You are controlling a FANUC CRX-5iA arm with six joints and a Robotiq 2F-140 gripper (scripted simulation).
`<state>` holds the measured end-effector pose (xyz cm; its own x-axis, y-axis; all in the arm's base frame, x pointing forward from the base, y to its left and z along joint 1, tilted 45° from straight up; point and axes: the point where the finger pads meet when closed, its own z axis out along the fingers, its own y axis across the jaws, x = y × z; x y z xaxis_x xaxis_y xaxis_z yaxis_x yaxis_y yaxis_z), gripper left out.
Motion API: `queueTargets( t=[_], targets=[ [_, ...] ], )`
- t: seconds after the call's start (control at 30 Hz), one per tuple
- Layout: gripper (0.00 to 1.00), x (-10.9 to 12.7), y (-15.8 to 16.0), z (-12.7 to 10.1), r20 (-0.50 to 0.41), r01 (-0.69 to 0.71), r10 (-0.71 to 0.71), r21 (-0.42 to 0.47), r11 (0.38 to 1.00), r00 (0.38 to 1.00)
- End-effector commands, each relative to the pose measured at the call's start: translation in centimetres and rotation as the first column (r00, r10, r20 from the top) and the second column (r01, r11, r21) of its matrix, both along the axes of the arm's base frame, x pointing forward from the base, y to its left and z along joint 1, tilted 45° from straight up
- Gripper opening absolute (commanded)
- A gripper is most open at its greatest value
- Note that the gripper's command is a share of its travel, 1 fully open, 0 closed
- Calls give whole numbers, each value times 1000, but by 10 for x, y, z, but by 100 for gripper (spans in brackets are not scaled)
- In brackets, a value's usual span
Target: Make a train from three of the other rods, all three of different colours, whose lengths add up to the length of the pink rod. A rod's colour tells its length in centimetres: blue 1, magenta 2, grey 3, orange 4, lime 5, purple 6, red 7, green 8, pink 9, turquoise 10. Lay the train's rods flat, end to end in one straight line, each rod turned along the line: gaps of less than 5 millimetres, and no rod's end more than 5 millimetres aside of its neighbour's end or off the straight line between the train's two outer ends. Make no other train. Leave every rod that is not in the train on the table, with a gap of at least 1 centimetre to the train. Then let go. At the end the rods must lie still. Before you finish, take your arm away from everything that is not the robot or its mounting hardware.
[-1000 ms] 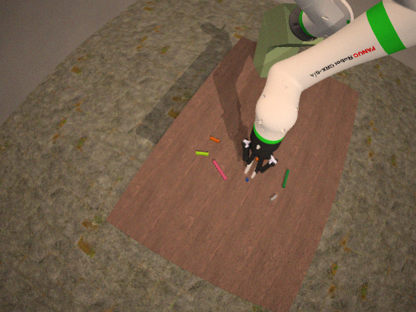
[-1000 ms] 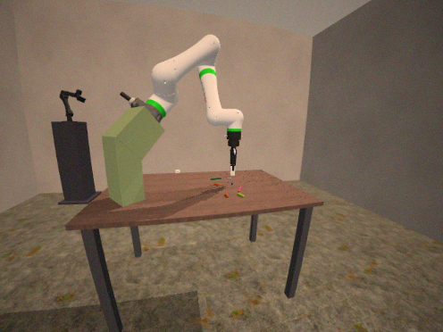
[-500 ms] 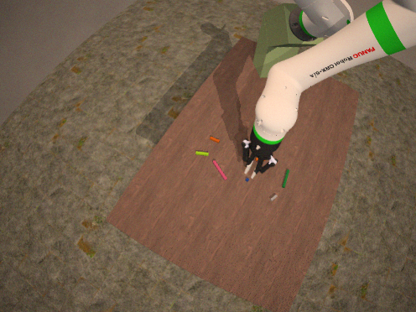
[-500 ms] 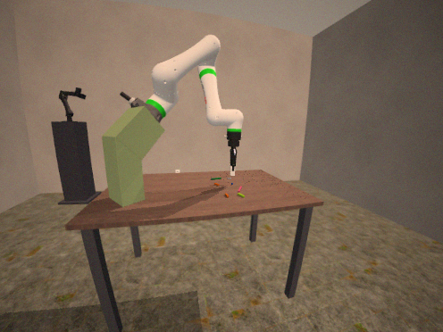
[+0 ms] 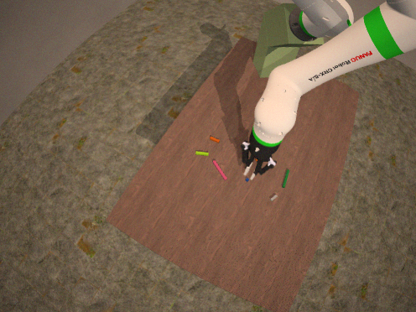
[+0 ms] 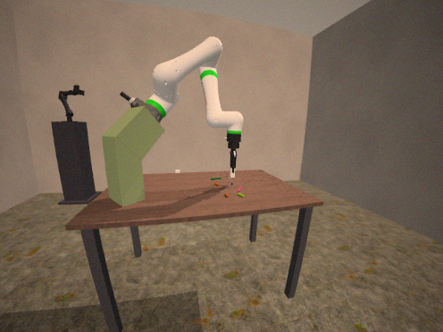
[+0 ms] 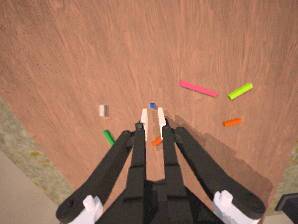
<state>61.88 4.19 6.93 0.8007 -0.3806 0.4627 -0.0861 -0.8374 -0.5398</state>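
Observation:
My gripper (image 5: 249, 174) (image 6: 232, 170) (image 7: 152, 114) hangs a little above the table, its fingers drawn close together with a small gap and nothing between them. The tiny blue rod (image 5: 247, 179) (image 7: 152, 105) lies on the table just beyond the fingertips. A short orange rod (image 7: 156, 141) (image 5: 255, 159) lies under the fingers. The pink rod (image 5: 220, 169) (image 7: 198, 88), the lime rod (image 5: 202, 153) (image 7: 240, 91) and a second orange rod (image 5: 215, 138) (image 7: 232, 122) lie apart to one side. The green rod (image 5: 285, 178) (image 7: 108, 137) and the grey rod (image 5: 274, 197) (image 7: 103, 110) lie on the other side.
The wooden table (image 5: 210, 235) (image 6: 188, 210) carries the arm's olive-green pedestal (image 5: 277, 42) (image 6: 127, 156) at its far end. All rods lie scattered singly around the middle, none touching another. A dark stand with a small black robot arm stands off the table.

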Motion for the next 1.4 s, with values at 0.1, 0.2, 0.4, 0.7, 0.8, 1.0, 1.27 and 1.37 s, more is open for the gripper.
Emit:
queueTargets(
  t=[0.1,0.2,0.4,0.7,0.8,1.0,1.27,1.37],
  targets=[
    [15,6,4,-7,1,0,0,0,1000,1000],
    [15,9,6,-10,1,0,0,0,1000,1000],
    [15,13,8,-14,1,0,0,0,1000,1000],
    [15,19,12,-22,1,0,0,0,1000,1000],
    [15,21,13,-24,1,0,0,0,1000,1000],
    [15,22,14,-25,1,0,0,0,1000,1000],
    [15,23,14,-26,1,0,0,0,1000,1000],
    [15,23,14,-26,1,0,0,0,1000,1000]
  ],
)
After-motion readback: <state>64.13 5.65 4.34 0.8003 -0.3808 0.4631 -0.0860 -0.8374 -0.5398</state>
